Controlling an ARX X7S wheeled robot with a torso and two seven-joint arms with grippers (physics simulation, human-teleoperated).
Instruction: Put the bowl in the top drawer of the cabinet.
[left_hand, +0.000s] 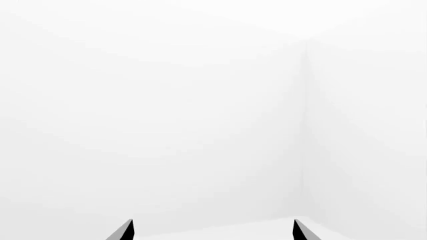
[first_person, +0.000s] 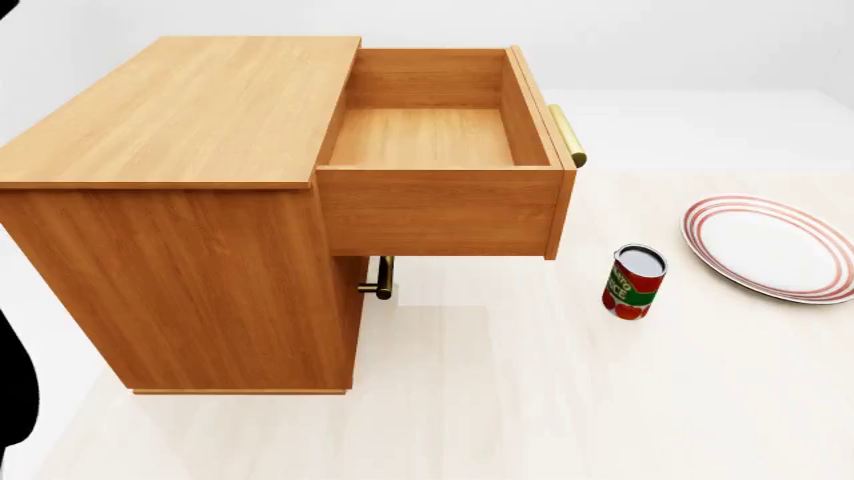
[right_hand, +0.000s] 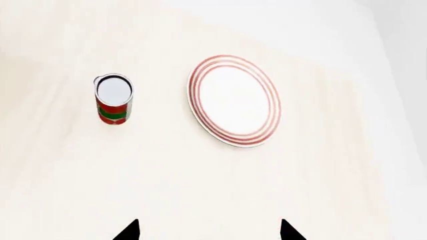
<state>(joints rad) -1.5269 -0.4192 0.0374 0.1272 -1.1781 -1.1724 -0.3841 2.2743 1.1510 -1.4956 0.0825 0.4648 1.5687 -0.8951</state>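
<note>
Pale flooring carries the cabinet (first_person: 187, 200), its top drawer (first_person: 441, 140) pulled fully out, ready to receive. No bowl shows in any view (only a can (first_person: 634, 283) and plate (first_person: 771, 246)). Each end effector (left_hand: 212, 231) (right_hand: 210, 231) hangs spread and empty.

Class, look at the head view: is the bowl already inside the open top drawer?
No, the top drawer stands pulled out of the cabinet with only its bare wooden floor showing inside.
</note>
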